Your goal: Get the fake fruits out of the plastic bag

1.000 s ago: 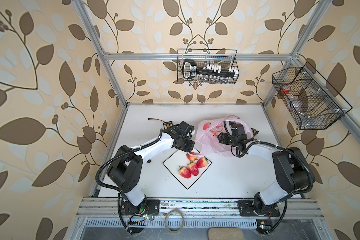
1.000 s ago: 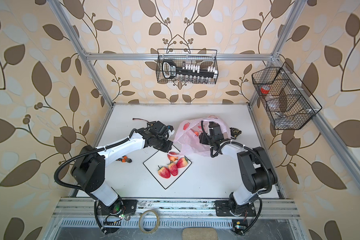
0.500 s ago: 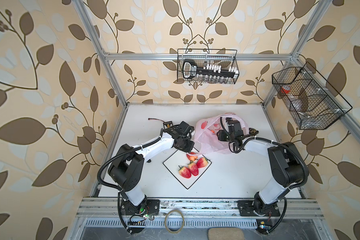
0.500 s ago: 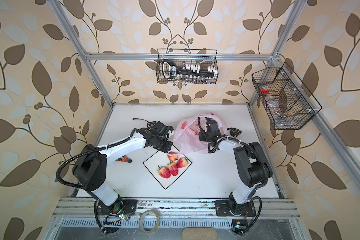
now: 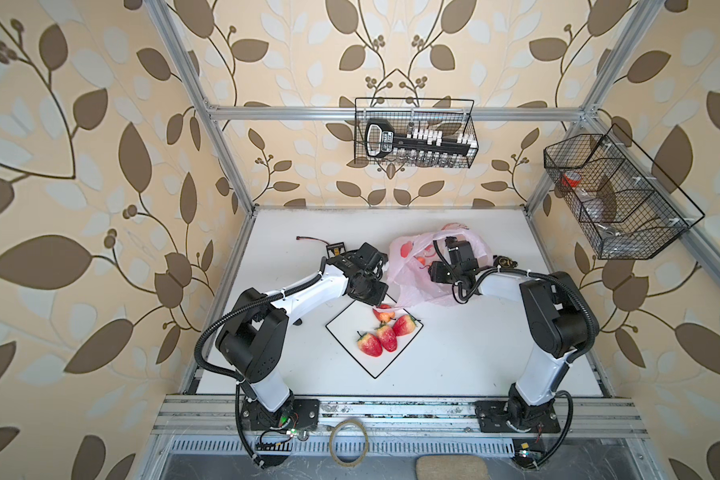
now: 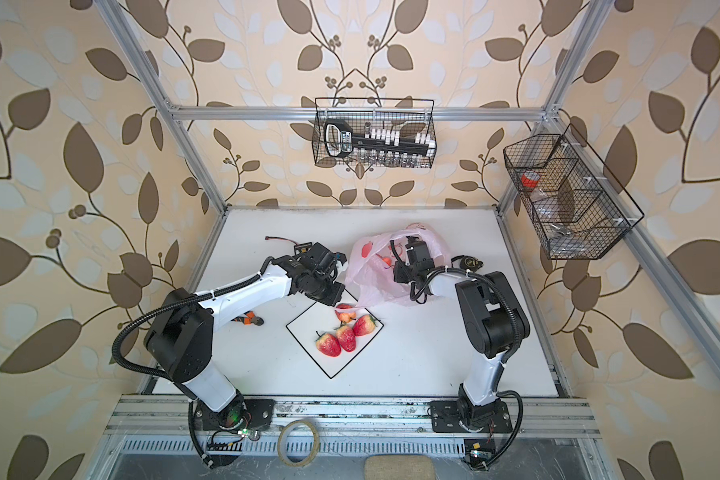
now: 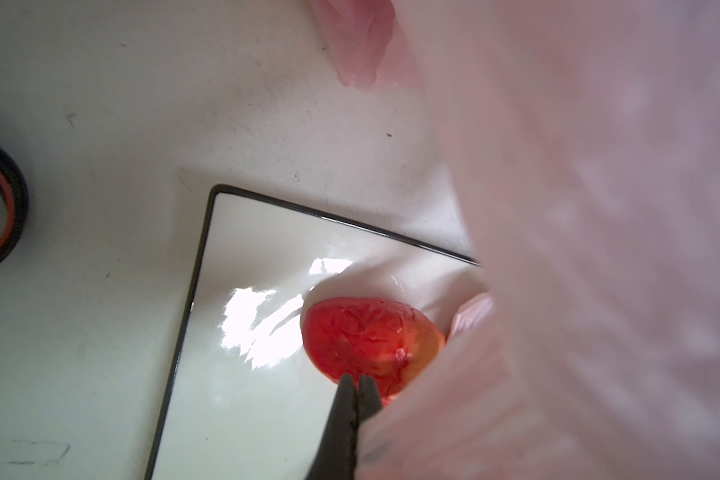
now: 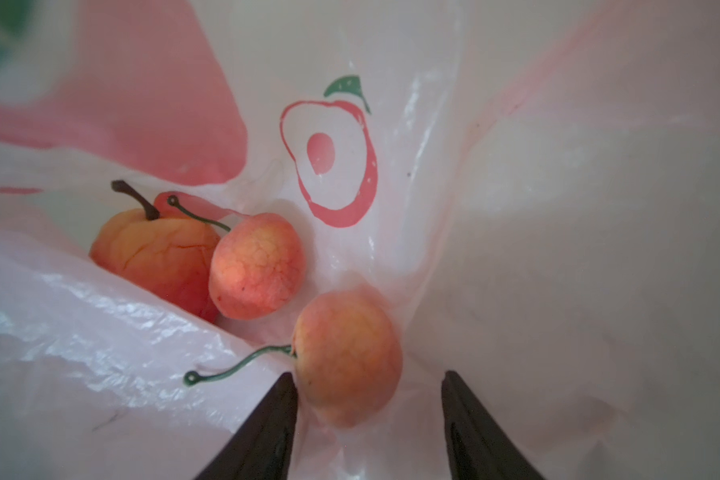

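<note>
Fake fruits (image 5: pixel 385 336) sit in two groups: four strawberry-like pieces on the white, black-rimmed plate (image 5: pixel 344 328), and the rest inside the plastic bag (image 5: pixel 408 286). Left of the plate, orange-handled pliers (image 6: pixel 248 319) lie on the counter (image 5: pixel 454 353), partly under the left arm. At the plate's far corner is the left claw (image 7: pixel 356 380), its fingers pressed together and their tips at the edge of a red fruit (image 7: pixel 371 340). Pink film drapes against the fingers, and whether any of it is caught between them cannot be told. On the plate, three larger pieces cluster near the middle, touching one another. A smaller one lies nearer the far corner, at the bag's stretched lower edge. Beyond and to the right of the plate, the bag lies crumpled on the counter with its mouth open. The right claw (image 8: pixel 366 374) is down inside it with its fingers spread and a round pinkish-orange fruit (image 8: pixel 346 357) between them. One fingertip (image 8: pixel 283 399) is just beside that fruit and the other stands apart. Two more round fruits (image 8: pixel 256 266) rest deeper in the bag, touching each other
</note>
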You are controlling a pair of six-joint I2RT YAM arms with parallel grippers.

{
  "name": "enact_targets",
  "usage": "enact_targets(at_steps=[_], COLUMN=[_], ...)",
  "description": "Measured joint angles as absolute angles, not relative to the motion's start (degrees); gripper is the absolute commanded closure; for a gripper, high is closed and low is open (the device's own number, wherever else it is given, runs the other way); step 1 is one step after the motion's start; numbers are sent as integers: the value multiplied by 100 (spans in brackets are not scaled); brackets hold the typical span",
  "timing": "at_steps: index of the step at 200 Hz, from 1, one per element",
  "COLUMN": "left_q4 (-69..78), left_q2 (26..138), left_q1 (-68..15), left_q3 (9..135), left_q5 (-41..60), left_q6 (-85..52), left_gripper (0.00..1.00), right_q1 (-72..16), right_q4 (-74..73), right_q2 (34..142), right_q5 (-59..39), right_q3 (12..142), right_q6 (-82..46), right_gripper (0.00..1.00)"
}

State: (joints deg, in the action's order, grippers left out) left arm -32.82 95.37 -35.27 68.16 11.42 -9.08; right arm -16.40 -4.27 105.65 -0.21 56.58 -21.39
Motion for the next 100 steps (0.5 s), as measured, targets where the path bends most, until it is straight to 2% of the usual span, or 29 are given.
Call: enact_targets(at_steps=[30, 100], left_q4=[-3284, -3288], left_q2=[9537, 9537], left_q1=[-3527, -3527], left_q3=[6816, 6816], left_q5=[1142, 1144], left_q6=[-908, -908], left_gripper=[100, 100], right_q1=[-1640, -1638], right_q4=[-454, -674], right_q2=[10733, 10807], right_q5=[-19, -285], right_q3=[5837, 5907], right_q6=[-2141, -2521], right_gripper=[47, 39])
